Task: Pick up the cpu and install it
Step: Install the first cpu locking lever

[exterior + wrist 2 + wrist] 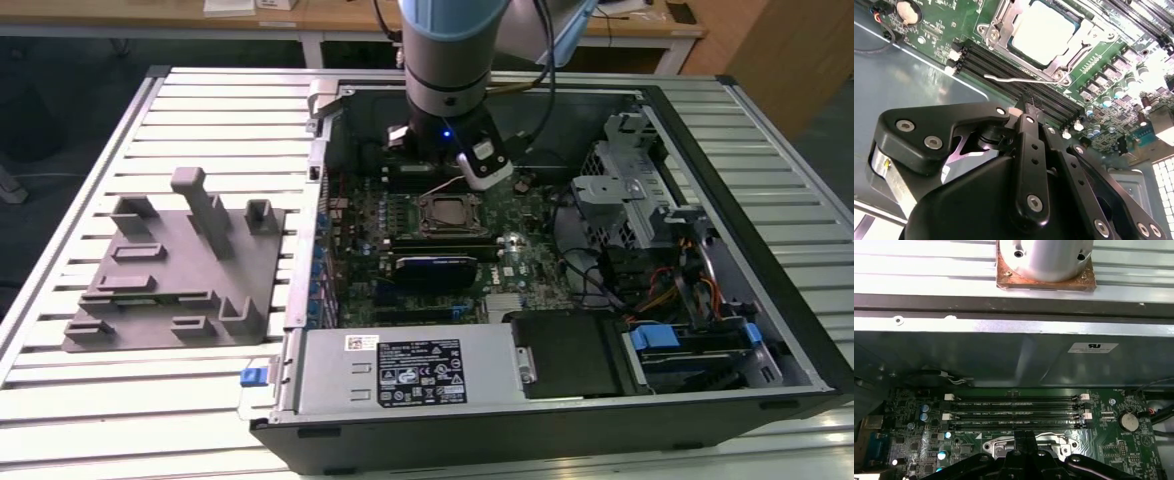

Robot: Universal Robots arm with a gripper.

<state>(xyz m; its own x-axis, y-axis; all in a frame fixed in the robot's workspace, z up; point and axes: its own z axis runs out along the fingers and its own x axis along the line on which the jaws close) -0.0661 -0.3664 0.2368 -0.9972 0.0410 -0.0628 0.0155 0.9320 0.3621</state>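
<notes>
The slatted counter [80, 400] carries an open computer case [561, 420], with a grey fixture [174, 270] at left of the frame. The gripper [1029, 107] hangs inside the case near the memory slots [1016, 412]; jaws drawn together, holding nothing. The cpu [1046, 32] sits seated in its socket [447, 213], mid-frame.

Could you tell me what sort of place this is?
Probably a robotics lab bench for PC assembly: an opened computer case lies on a slatted metal table, beside a grey fixture, with wooden desks behind.
</notes>
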